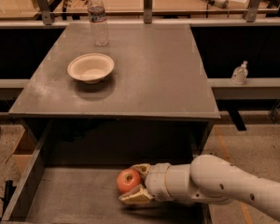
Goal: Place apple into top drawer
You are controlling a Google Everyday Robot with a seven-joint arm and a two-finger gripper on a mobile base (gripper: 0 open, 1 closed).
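The red apple (129, 180) with yellowish patches is inside the open top drawer (70, 197), at its middle right, low over the grey bottom. My gripper (130, 184) reaches in from the right and is opening around the apple, one tan finger (141, 169) above it and one below. The white arm runs off toward the lower right corner. I cannot tell whether the apple touches the drawer bottom.
On the grey tabletop (154, 83) behind the drawer stand a white bowl (91, 67) and a clear water bottle (98, 18). A small bottle (240, 73) sits on a ledge to the right. The drawer's left wall (27, 178) slants along the left.
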